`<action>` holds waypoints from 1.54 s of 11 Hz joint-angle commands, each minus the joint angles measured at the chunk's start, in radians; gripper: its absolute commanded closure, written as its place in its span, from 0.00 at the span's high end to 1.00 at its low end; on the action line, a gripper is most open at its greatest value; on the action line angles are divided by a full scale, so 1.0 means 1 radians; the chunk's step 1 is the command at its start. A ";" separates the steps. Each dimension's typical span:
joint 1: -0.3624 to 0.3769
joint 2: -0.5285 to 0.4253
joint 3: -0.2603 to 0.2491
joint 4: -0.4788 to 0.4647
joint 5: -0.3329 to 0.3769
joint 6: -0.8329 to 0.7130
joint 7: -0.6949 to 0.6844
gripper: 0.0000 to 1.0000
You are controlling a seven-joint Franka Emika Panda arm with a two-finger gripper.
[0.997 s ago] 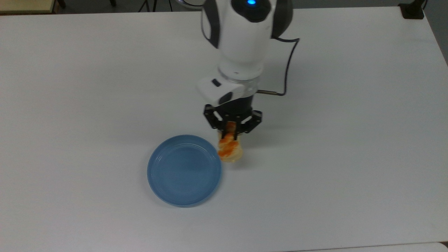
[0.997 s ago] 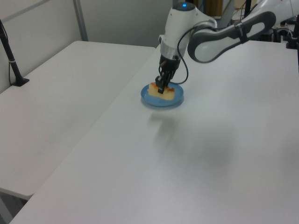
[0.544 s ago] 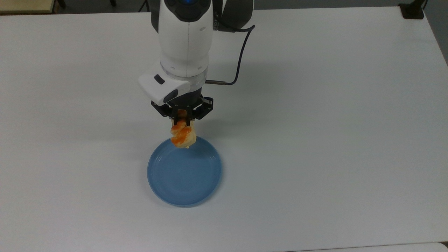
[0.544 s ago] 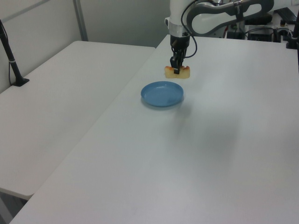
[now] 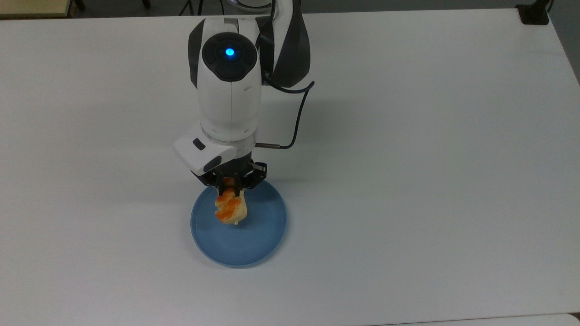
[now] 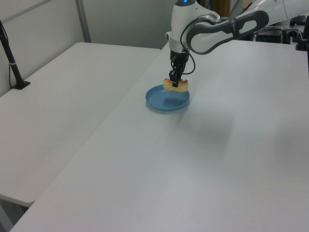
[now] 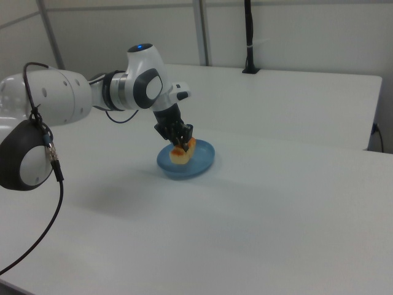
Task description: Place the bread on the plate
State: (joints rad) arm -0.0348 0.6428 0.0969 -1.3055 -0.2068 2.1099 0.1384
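The pale-tan bread (image 5: pixel 231 209) with orange patches hangs in my gripper (image 5: pixel 232 189), which is shut on its upper part. It is held a little above the blue plate (image 5: pixel 253 242), over the plate's half nearest the arm. In the left view the bread (image 6: pixel 175 85) sits just above the plate (image 6: pixel 164 102), under the gripper (image 6: pixel 174 80). The right view shows the bread (image 7: pixel 182 153) over the plate (image 7: pixel 199 165) too, with the gripper (image 7: pixel 180 144) pinching it from above.
A white table (image 5: pixel 430 158) spreads wide on all sides of the plate. A black post (image 6: pixel 10 58) stands clamped to a second table at the left view's left. A black mount (image 5: pixel 534 13) sits at the far right corner in the top view.
The arm has carried the bread from beside the plate's rim to above the plate, and has come lower.
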 commanded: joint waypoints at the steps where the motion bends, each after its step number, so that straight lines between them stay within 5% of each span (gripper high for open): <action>1: 0.018 0.057 -0.017 0.028 -0.029 0.062 0.047 0.44; 2: 0.018 0.064 -0.017 0.023 -0.067 0.070 0.079 0.68; 3: 0.018 0.072 -0.016 0.020 -0.101 0.073 0.101 0.79; 6: 0.018 0.071 -0.014 0.020 -0.103 0.075 0.127 0.97; 10: -0.011 -0.088 -0.012 -0.012 0.013 -0.008 0.129 1.00; 17: -0.102 -0.592 -0.037 -0.253 0.101 -0.398 0.176 1.00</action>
State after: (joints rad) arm -0.1332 0.2215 0.0859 -1.4086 -0.1375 1.7535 0.2974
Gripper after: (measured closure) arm 0.000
